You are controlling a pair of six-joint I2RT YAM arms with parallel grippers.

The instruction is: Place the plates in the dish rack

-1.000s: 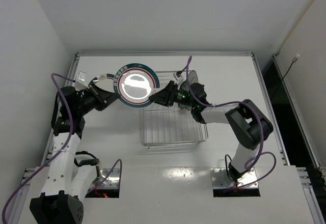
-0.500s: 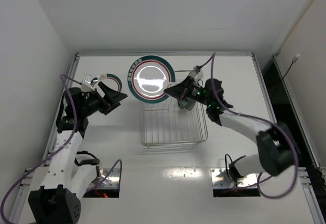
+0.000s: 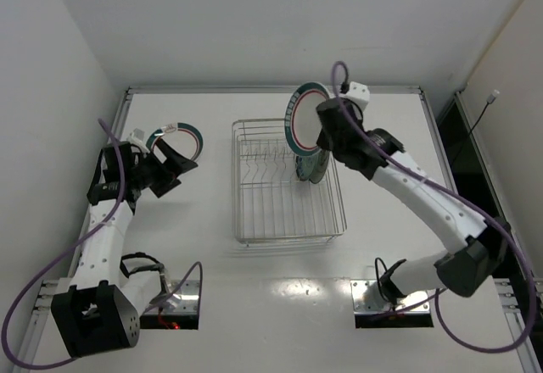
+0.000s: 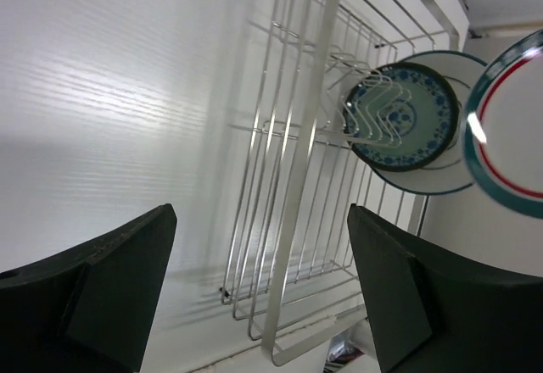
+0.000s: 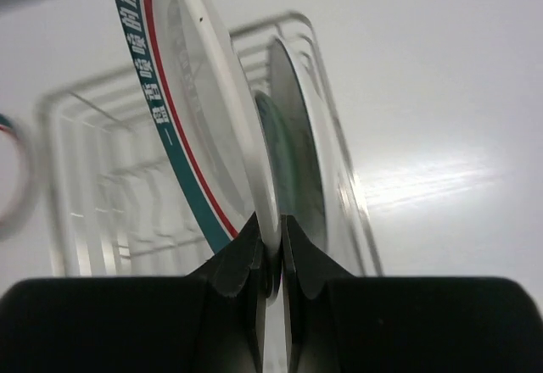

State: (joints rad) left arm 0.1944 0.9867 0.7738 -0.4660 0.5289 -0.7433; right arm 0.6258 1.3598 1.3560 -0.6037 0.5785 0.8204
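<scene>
My right gripper (image 3: pixel 321 131) (image 5: pixel 271 254) is shut on the rim of the white plate with a teal-and-red rim (image 3: pixel 304 117) (image 5: pixel 191 102) (image 4: pixel 509 136). It holds the plate on edge above the far right end of the dish rack (image 3: pixel 288 239) (image 4: pixel 307 136). Below it, two plates stand in the rack's prongs: the teal-blue patterned one (image 4: pixel 399 119) (image 3: pixel 312 168) and a dark-rimmed one (image 4: pixel 450 185) behind it. My left gripper (image 3: pixel 182 172) (image 4: pixel 259 297) is open and empty, left of the rack. Under it lies another plate (image 3: pixel 193 136), partly hidden.
The rack's near rows of prongs (image 3: pixel 271 165) hold nothing. Tall walls edge the table at the back (image 3: pixel 271 90) and left. Purple cables loop from both arms.
The left gripper opened, let go of the teal-and-red plate and drew back left. The right arm carried the plate rightward to the rack's far end and turned it on edge.
</scene>
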